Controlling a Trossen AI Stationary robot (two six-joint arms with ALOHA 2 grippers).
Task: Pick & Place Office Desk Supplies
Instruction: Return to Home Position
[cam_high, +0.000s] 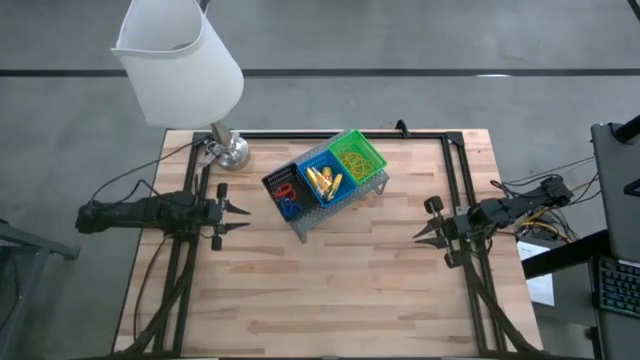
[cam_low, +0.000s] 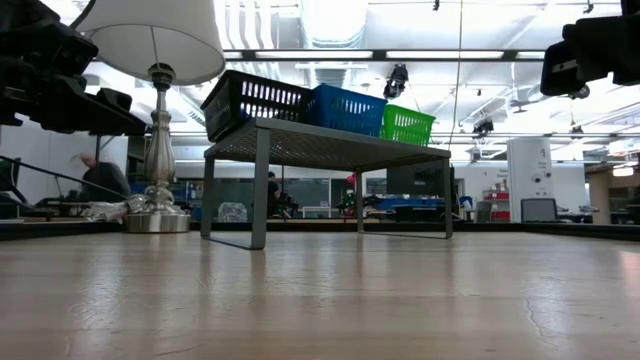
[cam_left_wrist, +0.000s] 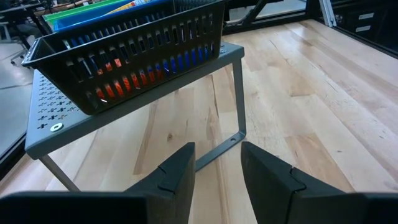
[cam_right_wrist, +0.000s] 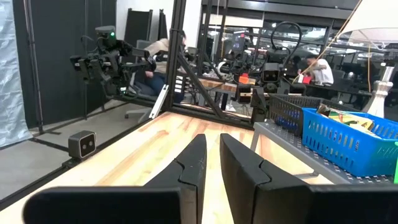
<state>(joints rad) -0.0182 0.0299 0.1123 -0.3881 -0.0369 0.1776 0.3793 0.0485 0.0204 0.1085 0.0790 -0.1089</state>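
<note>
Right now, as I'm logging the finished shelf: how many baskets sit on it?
3, in a row on the metal shelf: the black basket at the end nearest the lamp, the blue basket in the middle, the green basket at the other end. None looks hidden.

Bright, even light from ceiling strip lights (cam_low: 420, 53), which flare to white glare in the low view; desk (cam_low: 320, 300) carries a soft sheen, only faint shadow under the shelf (cam_left_wrist: 56, 118), left fingers (cam_left_wrist: 180, 180) silhouetted dark.
</note>
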